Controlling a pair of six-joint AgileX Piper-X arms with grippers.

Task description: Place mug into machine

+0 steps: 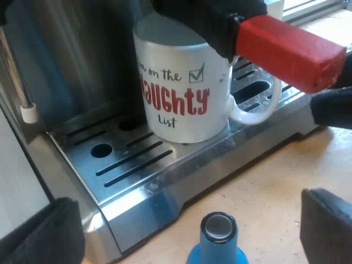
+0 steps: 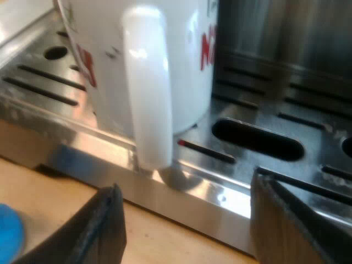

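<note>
Left wrist view: a white mug (printed in red and black with "on the Naughty List") is standing upright on the slotted steel drip tray of the espresso machine. It is sitting directly under the holder's handle, whose red end is jutting out above the mug's rim. A blue tamper is standing on the wooden table just beside the machine's front. The left gripper is hanging over the tamper with its fingers spread wide, gripping nothing. Right wrist view: the mug's handle is facing the right gripper, whose fingers are spread wide near the tray's edge and are touching nothing. The placing itself is not looking done yet, though the mug is resting in the machine. Judging from this, pushing the mug further along the tray is remaining.
</note>
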